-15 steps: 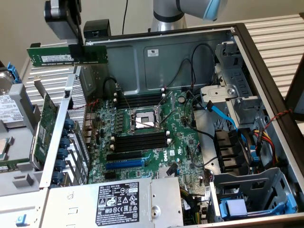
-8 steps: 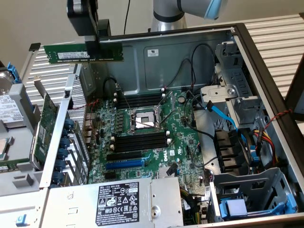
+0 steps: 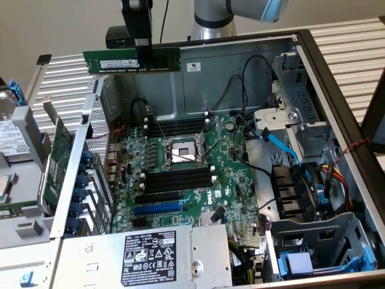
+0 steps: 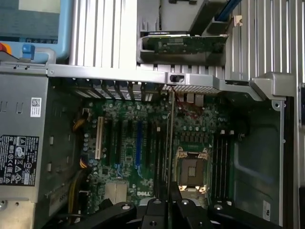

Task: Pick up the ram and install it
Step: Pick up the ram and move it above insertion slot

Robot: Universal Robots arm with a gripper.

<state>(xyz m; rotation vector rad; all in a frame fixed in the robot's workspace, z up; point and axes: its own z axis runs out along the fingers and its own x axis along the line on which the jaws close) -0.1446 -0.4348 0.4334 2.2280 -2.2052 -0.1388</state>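
The ram (image 3: 114, 62) is a long dark-green stick with a white label strip. It hangs level in the air above the back left corner of the open computer case (image 3: 240, 57). My gripper (image 3: 143, 55) is shut on its middle from above. In the wrist view the ram (image 4: 170, 143) shows edge-on as a thin line running out from my gripper (image 4: 169, 206), over the motherboard (image 4: 190, 129). Black memory slots (image 3: 177, 127) and a second group of memory slots (image 3: 177, 179) lie either side of the CPU socket (image 3: 183, 152), well below the ram.
A green expansion card (image 3: 60, 156) lies outside the case at the exterior view's left, by a hard drive (image 3: 12, 141). The power supply (image 3: 159, 256) fills the case's near side. A blue cable (image 3: 283, 144), fans and a drive cage (image 3: 325, 241) crowd the exterior view's right.
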